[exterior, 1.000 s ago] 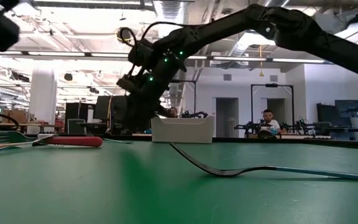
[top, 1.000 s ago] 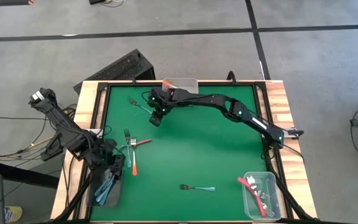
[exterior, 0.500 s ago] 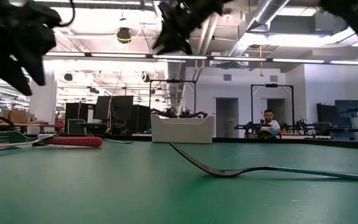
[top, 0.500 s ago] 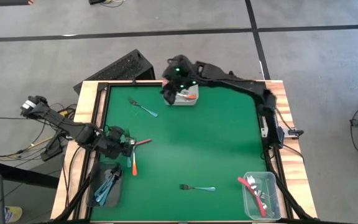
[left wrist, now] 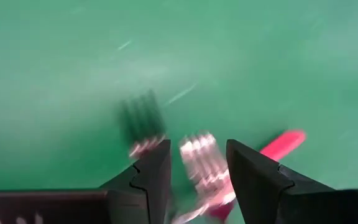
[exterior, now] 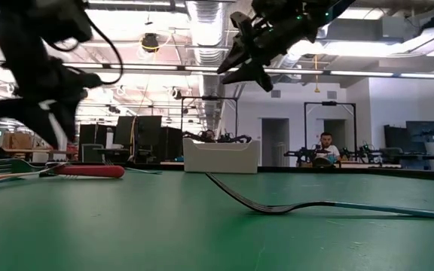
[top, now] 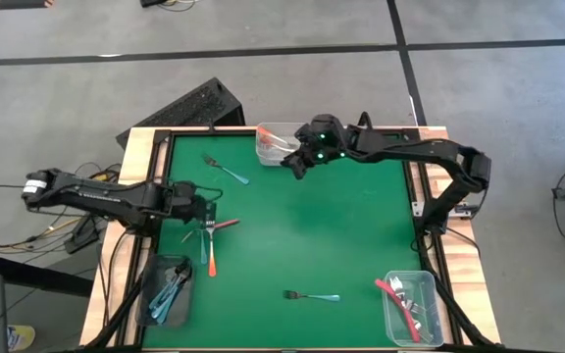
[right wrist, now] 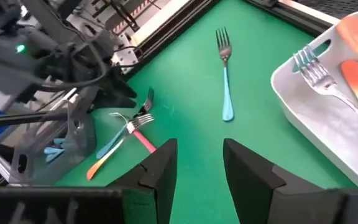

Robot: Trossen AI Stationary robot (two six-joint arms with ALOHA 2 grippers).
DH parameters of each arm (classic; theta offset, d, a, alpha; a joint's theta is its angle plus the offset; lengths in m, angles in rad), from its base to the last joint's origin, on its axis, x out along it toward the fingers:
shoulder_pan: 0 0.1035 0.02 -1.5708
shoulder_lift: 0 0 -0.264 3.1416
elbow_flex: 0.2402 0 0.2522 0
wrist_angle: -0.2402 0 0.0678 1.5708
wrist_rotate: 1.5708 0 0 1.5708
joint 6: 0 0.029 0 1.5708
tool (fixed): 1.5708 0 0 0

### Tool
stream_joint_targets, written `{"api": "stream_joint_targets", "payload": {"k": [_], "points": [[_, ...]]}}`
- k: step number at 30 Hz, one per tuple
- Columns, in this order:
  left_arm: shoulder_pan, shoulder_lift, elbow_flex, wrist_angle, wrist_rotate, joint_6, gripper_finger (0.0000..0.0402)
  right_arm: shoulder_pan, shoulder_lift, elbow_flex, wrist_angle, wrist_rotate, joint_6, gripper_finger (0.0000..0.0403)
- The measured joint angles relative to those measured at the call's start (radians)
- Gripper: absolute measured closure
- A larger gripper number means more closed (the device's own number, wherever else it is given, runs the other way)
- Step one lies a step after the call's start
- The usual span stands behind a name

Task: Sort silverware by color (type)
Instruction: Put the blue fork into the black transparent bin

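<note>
1. Left gripper (top: 204,209): released, empty, hovering over red-pink fork (left wrist: 272,149) w/ other forks on worktop (top: 341,226).
2. Right gripper (top: 297,165): released, empty, beside rear bin (top: 268,145) w/ orange forks (right wrist: 347,71).

High view: straight down, far. Low view: table-level, facing the room. Wrist views: past own fingers; both show the red-pink-handled metal fork (left wrist: 211,177) under the left gripper (right wrist: 126,99).

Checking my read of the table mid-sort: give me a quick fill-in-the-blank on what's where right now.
1. The left gripper hovers open over a fork with a ____ handle.
2. The bin near the right gripper holds forks with ____ handles.
3. The lone fork at the near table edge has a ____ handle.

Missing: red-pink; orange; light blue
</note>
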Motion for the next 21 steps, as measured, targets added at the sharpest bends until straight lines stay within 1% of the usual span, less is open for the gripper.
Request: {"api": "stream_joint_targets", "payload": {"k": [3,5,7,10,14,17,21], "points": [[0.116,0.023,-0.041,0.2,0.044,0.082,0.0265,0.002,-0.025,-0.005,-0.01,0.0,0.003,0.0249],[0.192,0.047,-0.046,0.305,0.045,0.127,0.0267,0.006,-0.043,-0.003,-0.005,0.0,0.003,0.0249],[0.264,0.078,-0.045,0.37,0.033,0.163,0.027,0.006,-0.059,-0.003,-0.017,0.0,0.003,0.0249],[0.38,0.143,-0.03,0.394,0.027,0.173,0.0274,0.007,-0.076,-0.003,-0.04,0.0,0.003,0.0249],[0.506,0.258,0.0,0.399,0.089,0.14,0.0273,0.006,-0.092,-0.003,-0.071,0.0,0.001,0.0249],[0.56,0.348,0.044,0.416,0.137,0.147,0.0273,0.006,-0.095,-0.003,-0.098,0.001,-0.017,0.0249],[0.578,0.453,0.136,0.416,0.125,0.154,0.0273,0.006,-0.095,-0.003,-0.147,0.0,-0.026,0.0249]]}}
